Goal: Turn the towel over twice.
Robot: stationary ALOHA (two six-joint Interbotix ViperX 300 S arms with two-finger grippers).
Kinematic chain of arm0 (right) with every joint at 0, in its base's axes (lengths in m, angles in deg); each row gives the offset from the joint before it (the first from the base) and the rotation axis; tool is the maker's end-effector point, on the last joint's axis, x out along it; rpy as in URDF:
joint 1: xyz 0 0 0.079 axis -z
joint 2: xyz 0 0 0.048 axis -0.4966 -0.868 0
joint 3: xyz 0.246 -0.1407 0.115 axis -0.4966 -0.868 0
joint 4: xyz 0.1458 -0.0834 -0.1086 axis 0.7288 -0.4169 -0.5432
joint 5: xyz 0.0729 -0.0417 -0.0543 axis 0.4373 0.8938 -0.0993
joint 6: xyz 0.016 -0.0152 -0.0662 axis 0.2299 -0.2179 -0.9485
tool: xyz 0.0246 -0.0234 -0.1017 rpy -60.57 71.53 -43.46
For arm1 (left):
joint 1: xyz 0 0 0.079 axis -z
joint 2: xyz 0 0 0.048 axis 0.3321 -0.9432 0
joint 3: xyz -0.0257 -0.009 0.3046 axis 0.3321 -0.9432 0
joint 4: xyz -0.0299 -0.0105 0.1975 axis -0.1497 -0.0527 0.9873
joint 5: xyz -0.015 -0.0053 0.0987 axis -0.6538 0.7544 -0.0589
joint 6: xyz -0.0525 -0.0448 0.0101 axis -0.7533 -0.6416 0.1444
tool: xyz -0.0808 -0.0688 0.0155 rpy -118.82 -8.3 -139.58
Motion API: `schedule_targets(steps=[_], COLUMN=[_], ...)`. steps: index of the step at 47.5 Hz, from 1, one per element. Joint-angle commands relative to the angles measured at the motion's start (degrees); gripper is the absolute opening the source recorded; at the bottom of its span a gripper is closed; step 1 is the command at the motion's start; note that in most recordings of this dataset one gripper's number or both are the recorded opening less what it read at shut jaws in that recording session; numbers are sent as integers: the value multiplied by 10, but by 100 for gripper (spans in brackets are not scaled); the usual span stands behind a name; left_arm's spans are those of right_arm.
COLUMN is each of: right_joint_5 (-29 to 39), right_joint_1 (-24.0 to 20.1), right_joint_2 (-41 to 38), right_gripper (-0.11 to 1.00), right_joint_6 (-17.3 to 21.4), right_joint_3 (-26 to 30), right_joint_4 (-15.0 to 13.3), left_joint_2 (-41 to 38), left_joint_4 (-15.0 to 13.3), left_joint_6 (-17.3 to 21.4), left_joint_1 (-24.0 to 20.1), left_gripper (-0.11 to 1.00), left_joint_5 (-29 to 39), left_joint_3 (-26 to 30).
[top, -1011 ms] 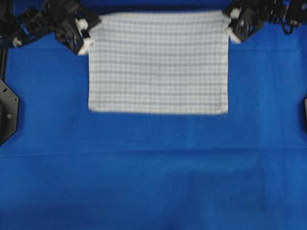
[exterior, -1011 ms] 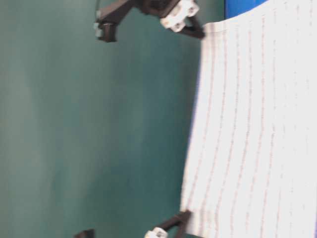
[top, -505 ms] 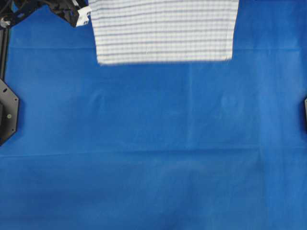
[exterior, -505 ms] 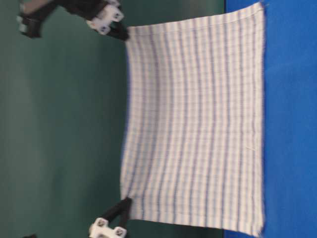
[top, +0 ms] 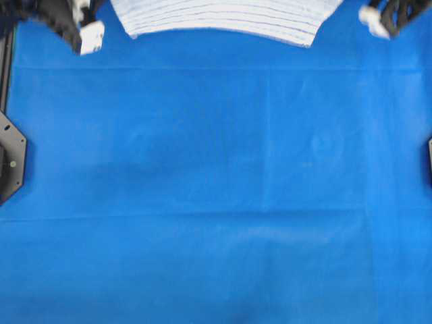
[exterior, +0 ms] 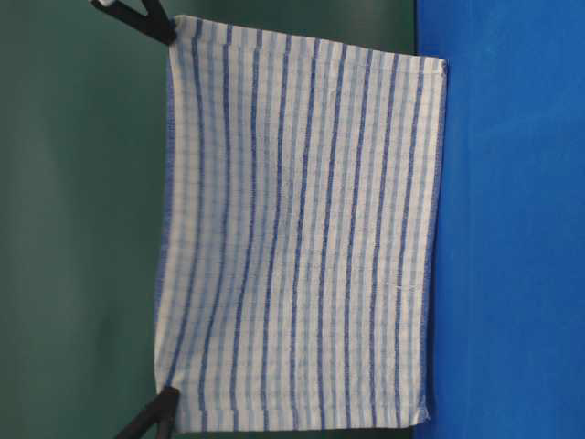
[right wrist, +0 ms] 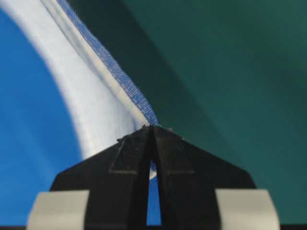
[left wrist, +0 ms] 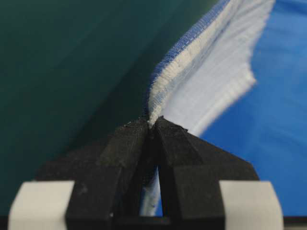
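Towel (exterior: 297, 229): white cloth with dark-blue and light-blue stripes and stitched hems. You see it hanging spread out and flat in the table-level view, lifted off the blue tablecloth (top: 216, 202), with a green backdrop (exterior: 82, 229) behind it. Its lower hem sits at or just above the cloth surface; you cannot tell whether it touches. In the overhead view you find only a curved strip of the towel (top: 223, 17) at the far edge of the table, between the two arms.

Left gripper (left wrist: 152, 123): your left claw is pinched tight on one upper corner of the towel. The wrist view shows both black fingers (left wrist: 127, 143) meeting at the tips with the blue-edged hem coming out from between them. In the overhead view the gripper body sits at the far left corner (top: 84, 30).

Right gripper (right wrist: 151, 127): your right claw is likewise squeezed closed on the other upper corner, with the hem running away from the joined tips. In the overhead view it sits at the far right corner (top: 378, 15).

Tablecloth: plain blue, covering the whole table, with faint fold lines across it.

Black fittings: one at each side edge of the table in the overhead view, the left (top: 10, 158) larger in frame.
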Motion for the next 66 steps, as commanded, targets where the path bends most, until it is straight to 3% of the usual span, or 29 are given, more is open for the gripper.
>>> schedule_targets(steps=[1,7,13,21,30,49,66], right_joint_5=[41,100,120,113,70,1,-42], right_joint_1=[-54,-130,-190,-257,-316,-421,-460], right_joint_2=[14,9,-11,-48,-93,-160,-205], right_gripper=[4,4,4,4,4,4,4], right_joint_6=[1,11,58,129,216,339,392], right_joint_3=[2,-7,-27,-60,-89,-113,-106], right_joint_4=[15,44,73,76,77,79,79], left_joint_2=[20,31,28,2,-57,-215,-243], left_joint_4=[-1,0,-1,-1,-1,-1,-1], left_joint_6=[-1,-2,-15,-36,-62,-134,-143], left_joint_1=[34,83,123,163,244,395,431], left_gripper=[4,4,4,4,4,4,4], left_joint_5=[-2,-1,-2,-11,-15,-11,53], left_joint_3=[-12,-47,-90,-132,-140,-97,-80])
